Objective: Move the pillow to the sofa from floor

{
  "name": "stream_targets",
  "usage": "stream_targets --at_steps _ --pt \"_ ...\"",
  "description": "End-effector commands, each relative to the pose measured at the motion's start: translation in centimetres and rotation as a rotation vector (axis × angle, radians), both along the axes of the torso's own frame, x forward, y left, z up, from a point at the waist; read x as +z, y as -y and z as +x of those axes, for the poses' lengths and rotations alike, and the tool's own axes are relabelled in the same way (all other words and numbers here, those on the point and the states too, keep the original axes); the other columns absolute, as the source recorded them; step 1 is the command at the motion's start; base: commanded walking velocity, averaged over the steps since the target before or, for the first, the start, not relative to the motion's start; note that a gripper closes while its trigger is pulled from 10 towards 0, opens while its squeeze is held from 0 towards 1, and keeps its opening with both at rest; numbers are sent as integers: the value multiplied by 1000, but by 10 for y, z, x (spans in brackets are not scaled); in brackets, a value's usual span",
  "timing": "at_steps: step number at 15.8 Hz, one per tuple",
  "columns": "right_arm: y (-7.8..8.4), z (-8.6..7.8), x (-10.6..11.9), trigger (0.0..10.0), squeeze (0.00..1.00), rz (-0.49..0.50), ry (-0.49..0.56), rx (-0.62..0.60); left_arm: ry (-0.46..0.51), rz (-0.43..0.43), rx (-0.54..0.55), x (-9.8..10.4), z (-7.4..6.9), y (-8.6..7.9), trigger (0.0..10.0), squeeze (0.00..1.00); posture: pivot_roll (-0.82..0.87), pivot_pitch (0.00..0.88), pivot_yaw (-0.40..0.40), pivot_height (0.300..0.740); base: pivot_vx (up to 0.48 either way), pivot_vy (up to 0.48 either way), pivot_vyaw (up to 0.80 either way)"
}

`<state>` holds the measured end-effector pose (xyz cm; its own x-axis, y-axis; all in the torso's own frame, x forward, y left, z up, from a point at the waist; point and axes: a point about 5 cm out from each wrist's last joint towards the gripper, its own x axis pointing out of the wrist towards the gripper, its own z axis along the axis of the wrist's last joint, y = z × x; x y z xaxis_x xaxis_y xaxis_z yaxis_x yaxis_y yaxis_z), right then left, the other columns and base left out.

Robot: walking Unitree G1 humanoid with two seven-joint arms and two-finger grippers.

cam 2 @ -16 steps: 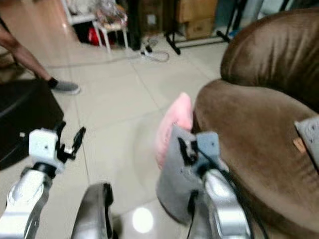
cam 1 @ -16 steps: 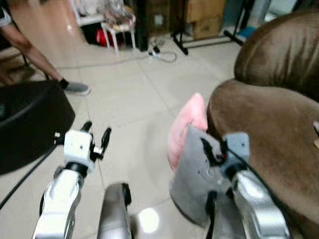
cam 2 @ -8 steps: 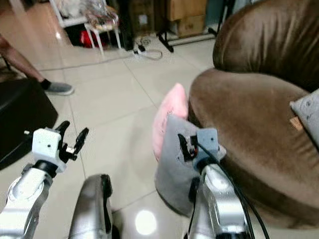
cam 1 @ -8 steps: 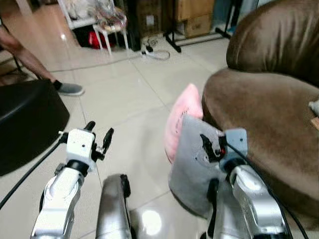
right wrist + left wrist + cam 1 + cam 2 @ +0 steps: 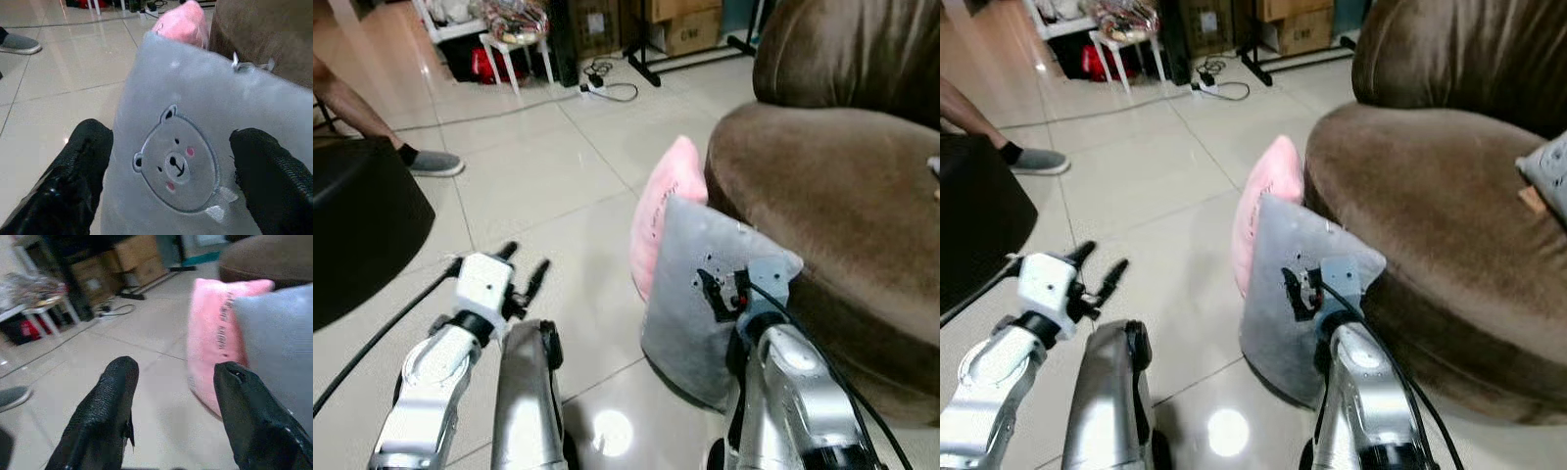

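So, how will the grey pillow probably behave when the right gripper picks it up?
The grey pillow looks soft and plush, so it will probably sag and feel light. It leans on the pink pillow and the sofa, so it may tip. The open right gripper needs a deep pinch.

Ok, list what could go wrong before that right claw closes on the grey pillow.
1. The right claw is open, facing the flat face of the grey pillow; the fingers may slide off instead of pinching cloth.
2. The pink pillow leans right behind it against the sofa; a push or lift could topple it.
3. A person's foot and a cable lie on the floor nearby, a hazard if the robot steps forward.
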<state>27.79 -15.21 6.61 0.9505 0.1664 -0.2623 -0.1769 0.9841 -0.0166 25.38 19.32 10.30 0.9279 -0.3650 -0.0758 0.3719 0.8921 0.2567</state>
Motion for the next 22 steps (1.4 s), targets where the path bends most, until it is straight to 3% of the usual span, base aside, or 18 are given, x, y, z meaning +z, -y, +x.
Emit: stream_targets --at_steps 1,4,5,8,10,11,12,14,19,22 --pt "-1 7 7 10000 1000 -13 43 12 -27 16 -41 -3 0 0 10000 0 -39 33 69 370 0 0 0" --pt "-6 28 10 10000 1000 -35 77 50 -60 55 -157 -3 -6 5 10000 0 -18 68 67 370 0 0 0" --pt "-9 40 20 10000 1000 -57 136 47 -58 60 -180 -1 -6 6 10000 0 -8 86 69 370 0 0 0" --pt "-11 55 34 10000 1000 -93 194 27 -64 61 -199 1 -9 7 10000 0 -3 102 77 370 0 0 0" --pt "-8 64 30 10000 1000 -209 137 28 -79 69 -219 -1 -11 8 10000 0 4 103 76 370 0 0 0" --pt "-4 68 31 10000 761 -284 134 33 -83 75 -231 -1 -12 9 10000 0 8 99 73 370 0 0 0" --pt "-3 69 32 10000 0 -301 133 37 -84 76 -234 -1 -12 9 10000 0 8 99 73 370 0 0 0" --pt "14 76 34 10000 0 -398 44 60 -106 79 -257 -1 -13 7 10000 0 9 89 67 370 0 0 0" --pt "40 90 57 10000 0 -421 22 1 -111 83 -267 -2 -9 6 10000 0 -12 71 68 370 0 0 0" --pt "42 83 31 10000 0 -479 -187 127 -120 83 -288 -4 -5 9 10000 0 -20 50 65 370 0 0 0"
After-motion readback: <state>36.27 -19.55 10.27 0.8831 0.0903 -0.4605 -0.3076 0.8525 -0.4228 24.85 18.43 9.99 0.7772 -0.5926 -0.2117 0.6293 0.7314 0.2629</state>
